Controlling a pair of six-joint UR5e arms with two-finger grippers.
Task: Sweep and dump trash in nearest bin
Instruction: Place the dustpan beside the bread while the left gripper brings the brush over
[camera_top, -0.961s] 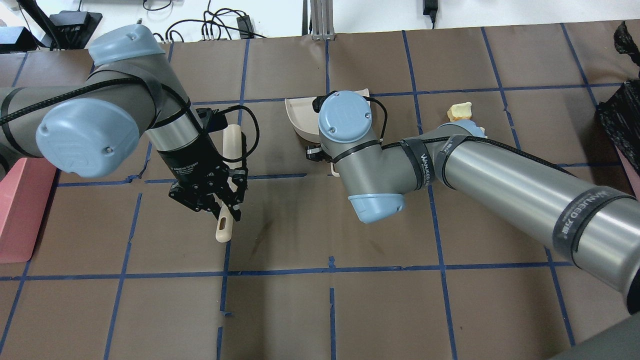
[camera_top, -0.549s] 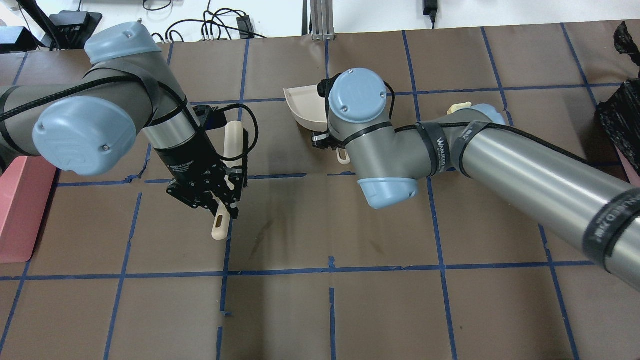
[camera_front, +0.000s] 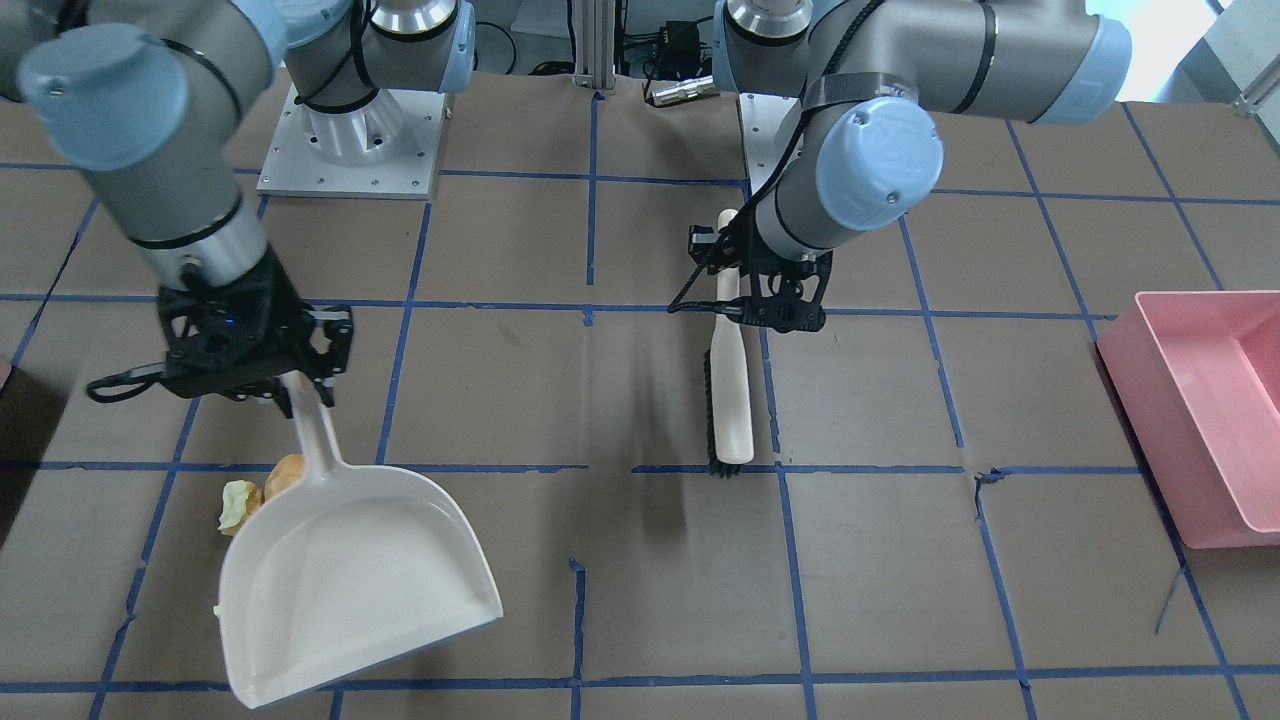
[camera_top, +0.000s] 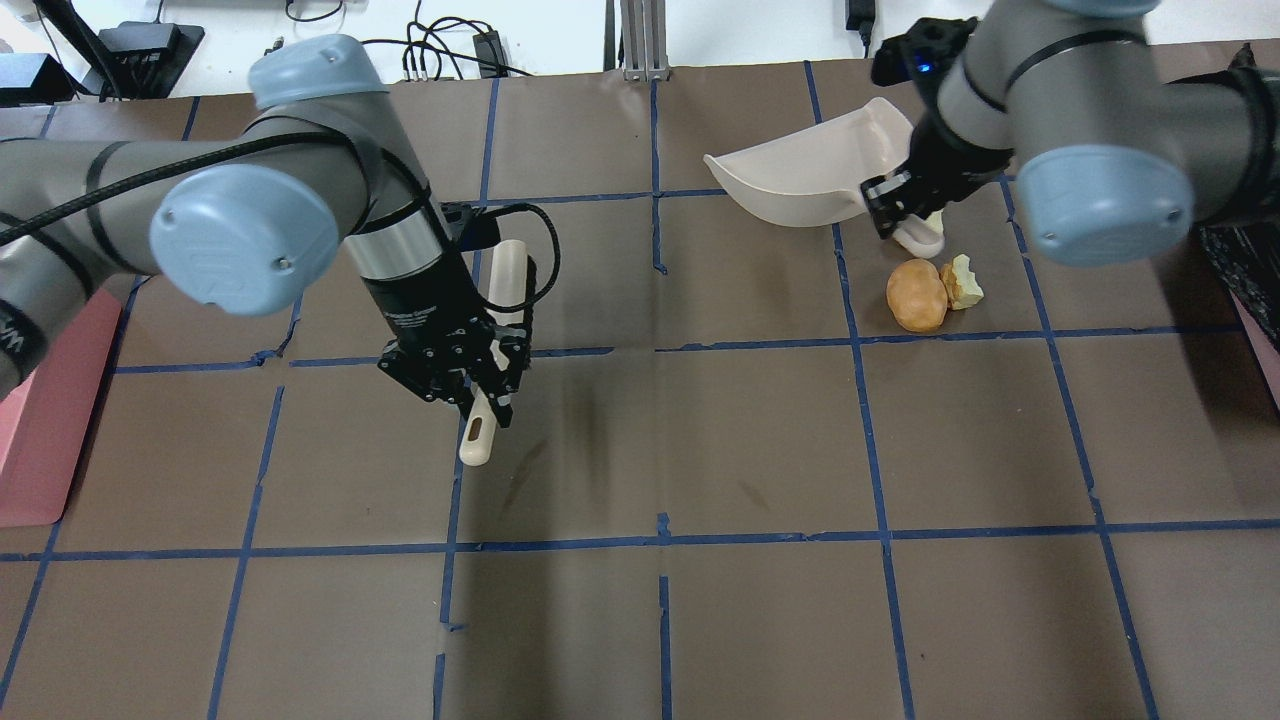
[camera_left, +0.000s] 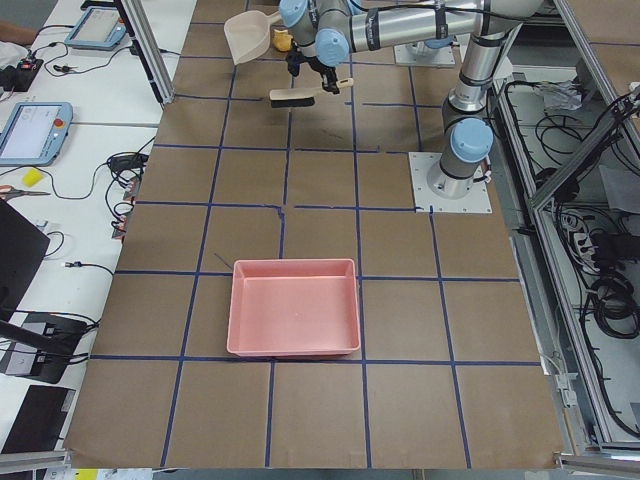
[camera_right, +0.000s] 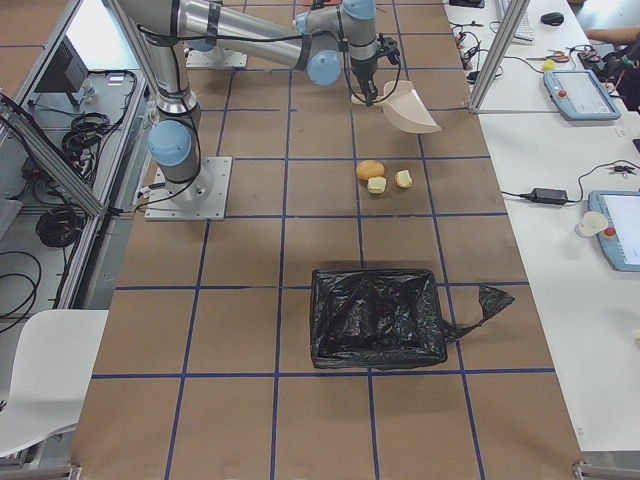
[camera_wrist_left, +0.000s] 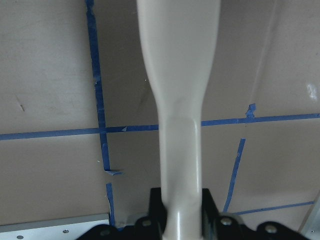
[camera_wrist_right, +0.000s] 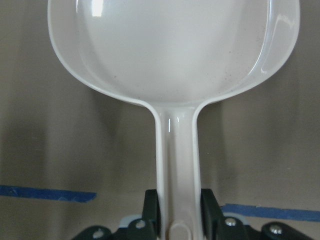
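Note:
Three food scraps lie together on the table: a tan-brown lump (camera_top: 916, 295) (camera_front: 285, 472) (camera_right: 370, 170), a pale chunk (camera_top: 964, 282) (camera_front: 238, 505) beside it, and a second pale chunk (camera_right: 403, 179). My right gripper (camera_top: 905, 205) (camera_front: 285, 385) (camera_wrist_right: 177, 220) is shut on the handle of a cream dustpan (camera_top: 800, 180) (camera_front: 350, 570) (camera_wrist_right: 175, 50), just beyond the scraps. My left gripper (camera_top: 480, 395) (camera_front: 775, 310) (camera_wrist_left: 182, 220) is shut on the handle of a cream brush (camera_top: 505, 280) (camera_front: 730, 400) with black bristles, well to the left of the scraps.
A bin lined with a black bag (camera_right: 375, 315) (camera_top: 1235, 230) stands at the robot's right end, close to the scraps. A pink bin (camera_front: 1200, 400) (camera_left: 295, 310) stands at the left end. Blue tape lines grid the brown table cover.
My right arm has swung the dustpan right and farther back, uncovering the scraps. My left gripper has shifted slightly right with the brush.

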